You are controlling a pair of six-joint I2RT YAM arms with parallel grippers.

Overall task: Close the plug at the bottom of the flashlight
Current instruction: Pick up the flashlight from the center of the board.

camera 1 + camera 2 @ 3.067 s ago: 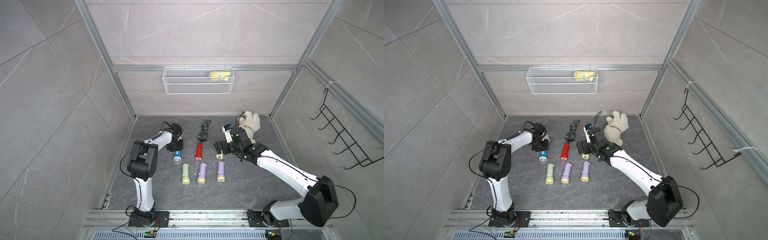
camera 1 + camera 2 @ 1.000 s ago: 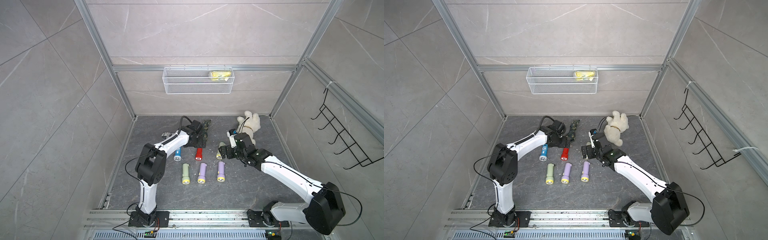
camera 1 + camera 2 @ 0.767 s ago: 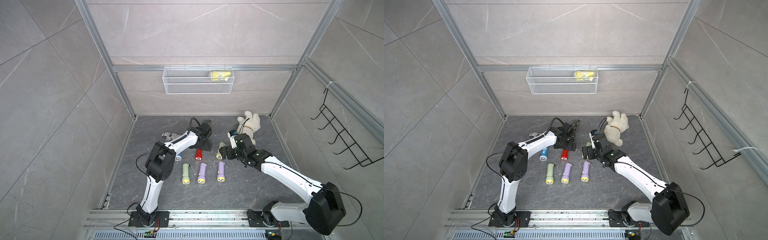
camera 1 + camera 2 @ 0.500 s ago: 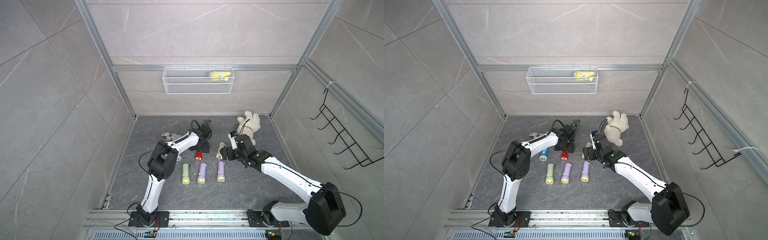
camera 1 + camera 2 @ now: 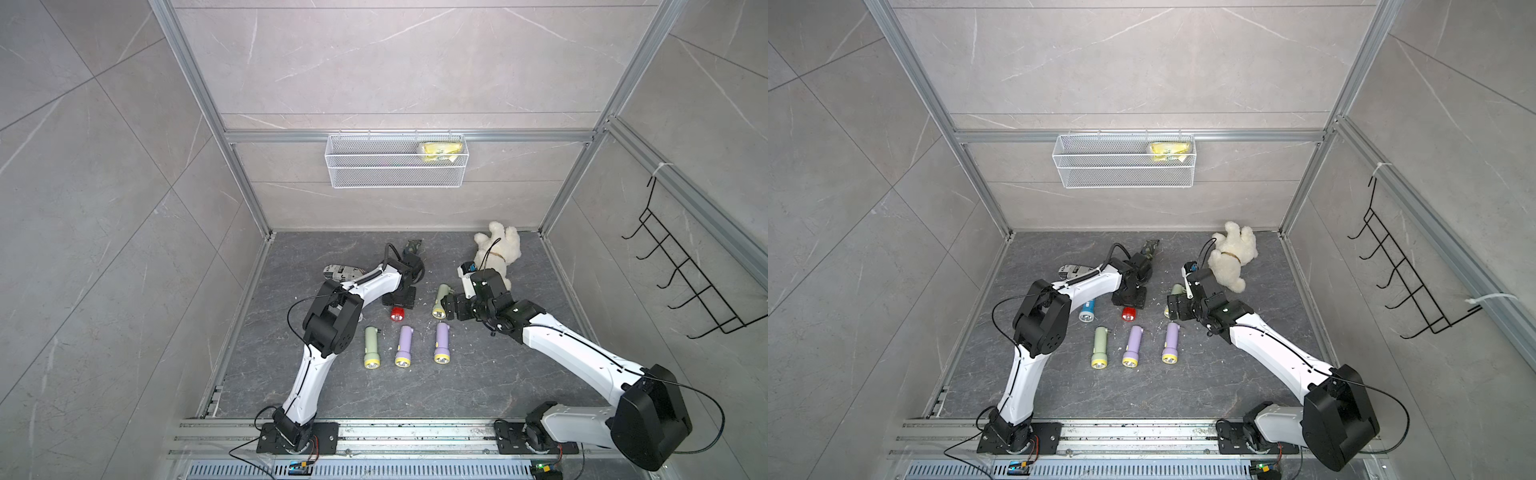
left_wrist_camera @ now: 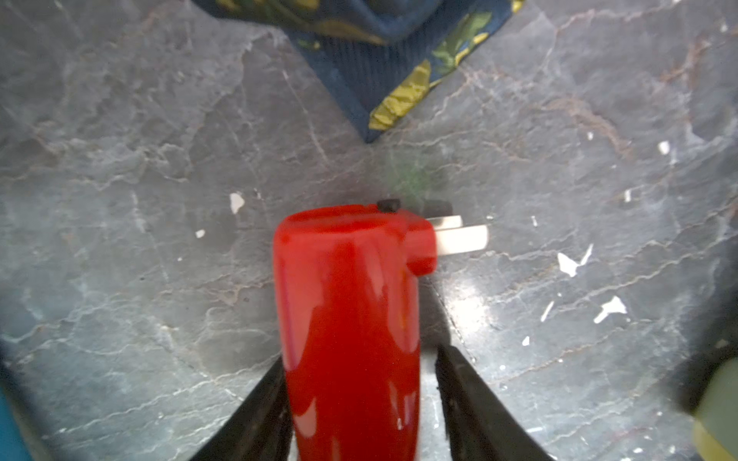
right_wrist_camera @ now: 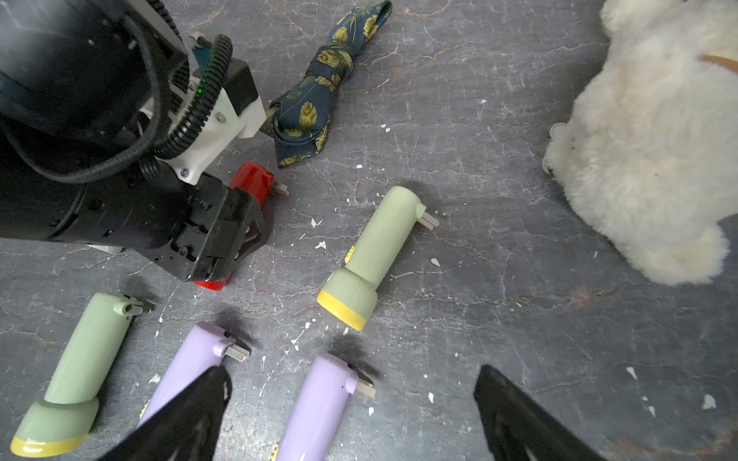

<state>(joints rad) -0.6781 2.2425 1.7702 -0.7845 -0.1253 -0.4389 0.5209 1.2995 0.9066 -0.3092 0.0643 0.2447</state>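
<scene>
Closing the left tool (image 6: 359, 355) on the red flashlight (image 6: 347, 319): spread wide moments ago, now narrowing to the width of the body. Pressing one finger (image 6: 263, 411) against the glossy shell, with the opposite one a sliver off it, so apparently not yet clamping. No longer hovering by the blue flashlight (image 5: 1087, 311), but straddling the red one lengthwise, low over the counter (image 6: 120, 239). Lying flat there between the blue flashlight and the pale green flashlight (image 7: 371, 255), tail end pointing toward the patterned bow tie (image 6: 379, 60).

Leaving the plug (image 6: 459, 237) folded out for now: two pale prongs jutting sideways from the tail end, clear of both fingers and facing the right arm's side.

Keeping the right tool (image 7: 353, 371) as wide as before, holding nothing, hanging above the counter near the pale green flashlight, with prongs likewise sticking out there.

Reading this as the hold-down step getting underway: pinning the body first, so that pushing the prongs back is folding them in rather than sliding the flashlight across the slick counter. Judging the closing of the plug itself as not begun. Watching for the tapered, shiny shell slipping out as the squeeze tightens.
</scene>
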